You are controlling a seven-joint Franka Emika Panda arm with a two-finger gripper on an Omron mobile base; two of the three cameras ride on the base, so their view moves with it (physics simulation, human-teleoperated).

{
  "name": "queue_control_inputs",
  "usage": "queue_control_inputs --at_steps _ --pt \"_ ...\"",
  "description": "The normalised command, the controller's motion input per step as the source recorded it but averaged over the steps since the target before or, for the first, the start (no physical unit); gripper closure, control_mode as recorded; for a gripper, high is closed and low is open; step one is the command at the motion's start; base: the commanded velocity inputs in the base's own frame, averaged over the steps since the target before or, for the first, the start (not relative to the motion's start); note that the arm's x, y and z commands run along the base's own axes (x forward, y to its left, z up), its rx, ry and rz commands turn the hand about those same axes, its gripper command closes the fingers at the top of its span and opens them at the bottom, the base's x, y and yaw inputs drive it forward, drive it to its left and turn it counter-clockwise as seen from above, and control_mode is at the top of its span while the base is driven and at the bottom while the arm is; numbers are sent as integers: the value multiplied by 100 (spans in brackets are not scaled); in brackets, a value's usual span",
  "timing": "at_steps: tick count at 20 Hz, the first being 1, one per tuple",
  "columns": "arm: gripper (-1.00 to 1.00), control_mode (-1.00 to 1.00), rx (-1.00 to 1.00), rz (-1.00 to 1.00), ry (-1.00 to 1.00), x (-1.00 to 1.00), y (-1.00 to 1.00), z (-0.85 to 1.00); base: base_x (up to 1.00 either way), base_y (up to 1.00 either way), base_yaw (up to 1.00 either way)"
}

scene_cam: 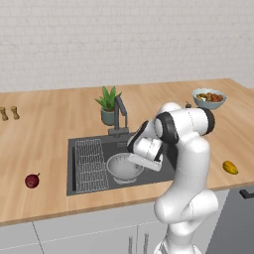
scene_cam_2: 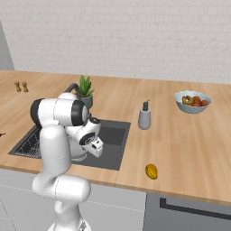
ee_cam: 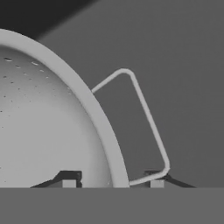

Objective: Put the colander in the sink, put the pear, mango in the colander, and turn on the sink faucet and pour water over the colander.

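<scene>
The silver colander point(scene_cam: 123, 167) sits upright in the dark sink point(scene_cam: 89, 141), to the right of the wire rack point(scene_cam: 91, 164). My gripper point(ee_cam: 113, 178) hangs low over its right rim point(ee_cam: 98, 118). One finger is inside the bowl and one outside by the wire handle point(ee_cam: 148, 118), both clear of the metal, so it is open. The dark red pear point(scene_cam: 32, 180) lies on the counter left of the sink. The yellow-orange mango point(scene_cam: 229, 167) lies on the counter to the right, near the front edge. The dark faucet point(scene_cam: 119, 116) stands behind the basin.
A potted plant point(scene_cam: 108, 104) stands beside the faucet. A grey soap bottle point(scene_cam_2: 145, 116) is right of the sink. A pale fruit bowl point(scene_cam: 209, 97) sits at the back right, and two small shakers point(scene_cam: 9, 113) at the far left.
</scene>
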Motion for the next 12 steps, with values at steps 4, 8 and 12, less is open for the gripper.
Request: queue_control_inputs --at_steps 4,8,12 --pt "-100 -100 0 0 0 -7 0 3 0 0 0" --pt "-100 -100 0 0 0 -15 0 23 0 0 0" --pt "-100 -100 0 0 0 -11 -15 48 0 0 0"
